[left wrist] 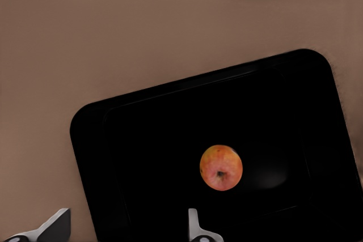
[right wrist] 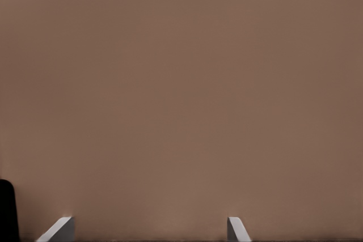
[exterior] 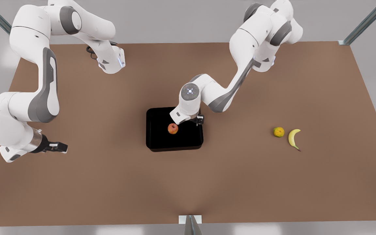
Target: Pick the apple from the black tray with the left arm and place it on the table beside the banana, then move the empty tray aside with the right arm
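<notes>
At the front view's lower left, your right arm's black two-finger gripper (exterior: pixel 60 147) is waiting with fingers spread. At centre, the small red-orange apple (exterior: pixel 173 128) is sitting in the matte black rectangular tray (exterior: pixel 155 137), your left gripper (exterior: pixel 198 120) hovering just beside it, fingers apart. At right, the curved yellow banana (exterior: pixel 293 138) is lying on the plain brown table (exterior: pixel 109 182).

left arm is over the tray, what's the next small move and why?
Probably shift the left claw sideways until the small red-orange apple sits between its open fingers, then lower. The apple lies free on the large matte black tray, off to one side of the finger gap. The right claw waits open at the front view's left, above the brown table.
</notes>
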Tool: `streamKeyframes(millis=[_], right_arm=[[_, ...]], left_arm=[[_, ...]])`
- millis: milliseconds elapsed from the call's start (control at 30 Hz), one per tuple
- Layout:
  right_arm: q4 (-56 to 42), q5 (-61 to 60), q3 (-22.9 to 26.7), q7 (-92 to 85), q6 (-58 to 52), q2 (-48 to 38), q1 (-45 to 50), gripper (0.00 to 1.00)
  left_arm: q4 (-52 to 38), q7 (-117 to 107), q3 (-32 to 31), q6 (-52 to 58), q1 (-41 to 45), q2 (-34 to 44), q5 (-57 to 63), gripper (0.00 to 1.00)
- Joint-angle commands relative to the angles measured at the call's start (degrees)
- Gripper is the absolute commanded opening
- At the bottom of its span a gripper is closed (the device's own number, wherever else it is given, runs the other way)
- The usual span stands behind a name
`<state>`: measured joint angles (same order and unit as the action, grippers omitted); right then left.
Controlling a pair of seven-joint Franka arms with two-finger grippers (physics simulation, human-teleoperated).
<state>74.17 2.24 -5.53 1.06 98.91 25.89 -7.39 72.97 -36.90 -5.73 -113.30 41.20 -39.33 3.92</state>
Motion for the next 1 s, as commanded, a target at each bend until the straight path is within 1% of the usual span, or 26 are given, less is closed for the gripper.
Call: streamKeyframes(millis=[0,67,133,167,300,367,567,700,800,933,967], right_arm=[[-0.08,-0.04,-0.01,1.31,-3.99,0.04,0.01,1.00],[-0.08,-0.04,-0.01,1.22,-3.99,0.04,0.01,1.00],[-0.08,-0.04,-0.01,1.14,-3.99,0.12,0.01,1.00],[-0.08,-0.04,-0.01,1.22,-3.99,0.12,0.01,1.00],[-0.08,-0.04,-0.01,1.14,-3.99,0.21,-0.08,1.00],[-0.08,-0.04,-0.01,1.14,-3.99,0.30,-0.08,1.00],[-0.08,0.05,-0.01,1.14,-3.99,0.30,0.01,1.00],[-0.08,0.05,-0.10,1.14,-3.99,0.30,0.01,1.00],[-0.08,0.05,-0.10,1.14,-3.99,0.30,0.01,1.00],[-0.08,0.05,-0.10,1.14,-3.99,0.30,0.01,1.00],[-0.08,0.05,-0.10,1.14,-3.99,0.30,0.01,1.00]], left_arm=[[-2.31,-40.09,0.01,-3.86,0.81,-2.07,3.11,1.00],[-2.31,-40.62,0.19,-7.28,1.16,-3.03,3.29,1.00],[-6.61,-43.61,0.19,-8.61,2.83,-7.87,7.16,1.00],[-6.61,-43.61,0.19,-8.61,2.83,-7.87,7.16,1.00],[-6.79,-43.87,0.28,-15.98,3.18,-10.85,7.42,1.00],[-7.23,-43.87,0.54,-17.66,3.89,-11.73,10.05,1.00],[-6.88,-43.96,0.54,-17.75,5.38,-13.32,14.10,1.00],[-4.50,-44.22,0.54,-17.57,8.19,-13.32,17.44,1.00],[0.24,-44.13,0.63,-20.29,8.11,-13.23,19.81,1.00],[1.65,-44.48,0.63,-20.47,8.19,-13.32,21.22,1.00],[1.65,-47.20,0.63,-22.22,8.28,-13.32,21.48,1.00]])
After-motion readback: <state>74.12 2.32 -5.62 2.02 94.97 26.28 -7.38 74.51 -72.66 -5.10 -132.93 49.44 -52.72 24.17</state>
